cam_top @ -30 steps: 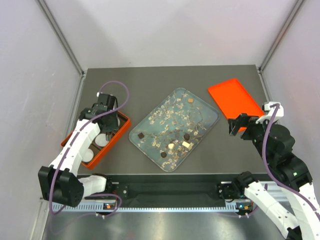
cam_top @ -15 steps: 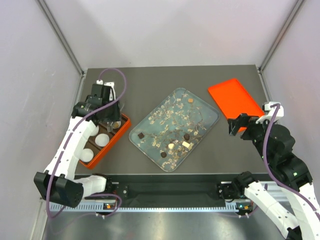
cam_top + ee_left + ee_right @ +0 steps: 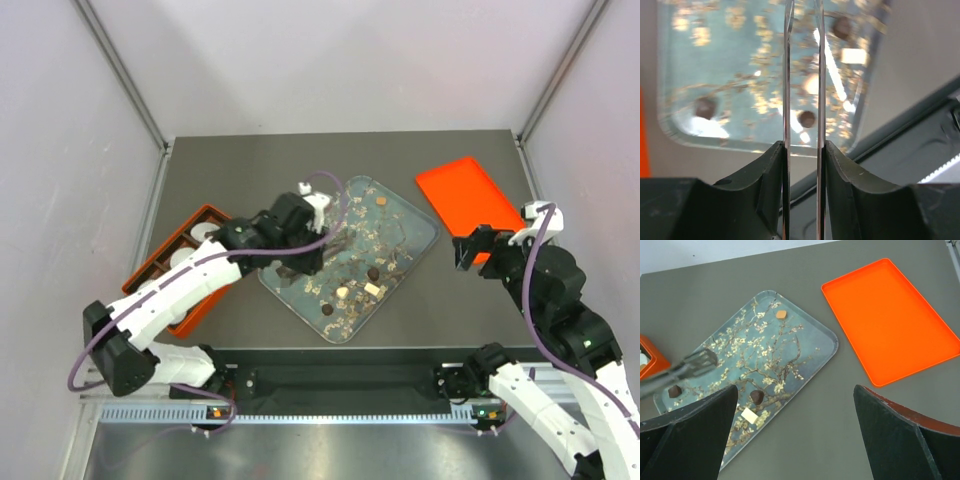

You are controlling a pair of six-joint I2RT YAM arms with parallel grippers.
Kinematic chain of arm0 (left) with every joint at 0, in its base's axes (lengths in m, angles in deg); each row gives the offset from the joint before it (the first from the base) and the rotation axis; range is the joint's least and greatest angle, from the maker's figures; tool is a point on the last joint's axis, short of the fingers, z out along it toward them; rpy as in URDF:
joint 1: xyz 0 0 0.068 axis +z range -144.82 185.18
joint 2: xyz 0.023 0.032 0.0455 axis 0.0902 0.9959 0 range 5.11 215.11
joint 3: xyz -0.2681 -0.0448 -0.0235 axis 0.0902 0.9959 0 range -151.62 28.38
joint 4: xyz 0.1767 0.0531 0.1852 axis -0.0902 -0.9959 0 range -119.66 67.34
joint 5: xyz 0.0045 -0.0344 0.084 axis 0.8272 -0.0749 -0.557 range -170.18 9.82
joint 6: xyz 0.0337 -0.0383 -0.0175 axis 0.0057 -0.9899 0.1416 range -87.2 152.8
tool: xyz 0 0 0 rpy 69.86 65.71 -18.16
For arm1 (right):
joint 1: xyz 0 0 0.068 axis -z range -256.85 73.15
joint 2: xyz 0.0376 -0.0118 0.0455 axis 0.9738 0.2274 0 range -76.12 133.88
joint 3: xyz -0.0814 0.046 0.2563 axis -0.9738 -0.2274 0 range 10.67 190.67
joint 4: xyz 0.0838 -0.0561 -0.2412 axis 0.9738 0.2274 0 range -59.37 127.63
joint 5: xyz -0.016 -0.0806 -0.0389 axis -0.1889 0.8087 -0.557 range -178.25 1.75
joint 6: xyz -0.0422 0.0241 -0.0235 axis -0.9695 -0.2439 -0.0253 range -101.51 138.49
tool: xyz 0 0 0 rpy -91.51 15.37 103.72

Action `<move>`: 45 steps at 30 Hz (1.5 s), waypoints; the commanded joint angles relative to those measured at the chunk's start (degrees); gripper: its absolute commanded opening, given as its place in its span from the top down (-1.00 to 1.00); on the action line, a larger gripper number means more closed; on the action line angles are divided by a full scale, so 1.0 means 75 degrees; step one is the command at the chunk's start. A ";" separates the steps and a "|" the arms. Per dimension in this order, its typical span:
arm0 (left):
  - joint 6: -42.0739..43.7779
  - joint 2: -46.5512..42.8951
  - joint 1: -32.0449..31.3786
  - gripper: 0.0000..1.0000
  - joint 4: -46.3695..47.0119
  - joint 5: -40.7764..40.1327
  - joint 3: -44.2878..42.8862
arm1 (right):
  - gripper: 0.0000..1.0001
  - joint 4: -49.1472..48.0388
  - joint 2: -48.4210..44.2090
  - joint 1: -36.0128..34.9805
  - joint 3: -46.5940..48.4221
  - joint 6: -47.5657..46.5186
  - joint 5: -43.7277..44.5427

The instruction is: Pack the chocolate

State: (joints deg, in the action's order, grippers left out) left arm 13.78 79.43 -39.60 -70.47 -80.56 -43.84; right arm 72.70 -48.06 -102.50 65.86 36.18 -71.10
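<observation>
Several chocolate pieces lie on the blossom-patterned tray (image 3: 415,232): dark ones (image 3: 284,270) (image 3: 373,272) (image 3: 327,310), cream ones (image 3: 343,292) (image 3: 373,288) and a caramel one (image 3: 382,201). My left gripper (image 3: 322,248) reaches over the tray's left half. Its two thin metal blades (image 3: 787,75) stand a narrow gap apart with nothing between them. In the left wrist view a dark piece (image 3: 806,118) lies on the tray below that gap, and the blade tips run out of frame. My right gripper (image 3: 480,250) hovers wide open and empty to the right of the tray.
An orange box (image 3: 160,268) holding white paper cups (image 3: 205,232) sits at the left. A flat orange lid (image 3: 465,195) lies at the back right, just above my right gripper. The table's front rail (image 3: 340,380) runs along the near edge.
My left arm has swung right, from above the orange box to over the tray, and its blades have drawn a little closer. The right arm has stayed put.
</observation>
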 commanded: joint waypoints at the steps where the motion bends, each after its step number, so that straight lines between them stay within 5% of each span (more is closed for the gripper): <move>1: -0.0427 0.0179 -0.0720 0.16 0.0761 -0.0312 0.0114 | -0.99 -0.0077 0.0127 -0.0037 0.0304 0.0078 0.0058; 16: -0.0896 0.1514 -0.1800 0.01 0.1523 -0.0640 0.0244 | -0.99 -0.0042 0.0057 -0.0037 0.0269 0.0055 0.0140; 31: -0.1178 0.2020 -0.2034 0.05 0.0880 -0.1331 -0.0131 | -0.99 0.0028 -0.0061 -0.0037 0.0280 -0.0015 0.0245; 39: -0.1073 0.1786 -0.2011 0.03 -0.0152 -0.2597 -0.0577 | -0.99 0.0052 -0.0178 -0.0037 0.0269 -0.0004 0.0233; 45: -0.1096 0.1727 -0.2022 0.02 0.0046 -0.1849 -0.0671 | -0.99 0.0075 -0.0236 -0.0037 0.0281 0.0032 0.0210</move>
State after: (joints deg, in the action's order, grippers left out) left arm 5.71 94.71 -54.55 -70.50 -95.97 -46.53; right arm 73.55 -48.96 -102.50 65.86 36.25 -70.05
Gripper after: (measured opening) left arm 0.488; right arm 0.996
